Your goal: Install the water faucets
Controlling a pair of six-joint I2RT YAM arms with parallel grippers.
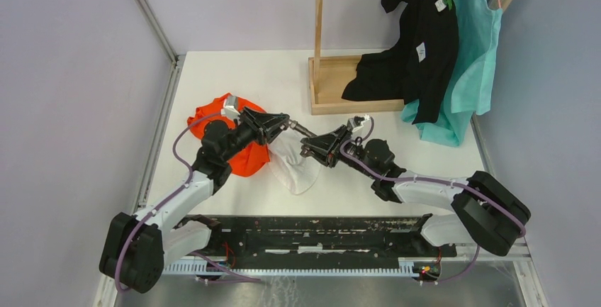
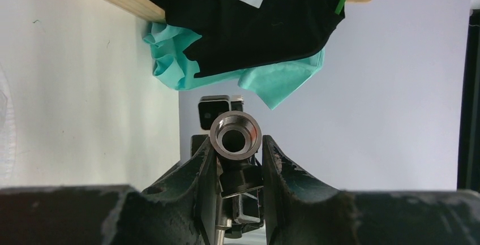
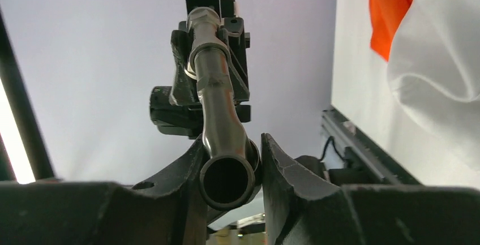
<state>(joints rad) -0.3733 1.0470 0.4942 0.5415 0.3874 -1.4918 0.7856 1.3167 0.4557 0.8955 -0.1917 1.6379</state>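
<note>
Left wrist view is showing the left gripper [image 2: 235, 163] clamping narrowly on the valve body [image 2: 235, 134], whose threaded round mouth is sitting between the fingertips and facing the camera. Right wrist view is showing the right gripper [image 3: 231, 160] pinching the open end of the bent spout pipe [image 3: 217, 103], which is running straight ahead from its fingertips to the left gripper. Both grippers are meeting tip to tip over a white cloth [image 1: 294, 169], with an orange cloth [image 1: 244, 158] lying under the left gripper's wrist.
</note>
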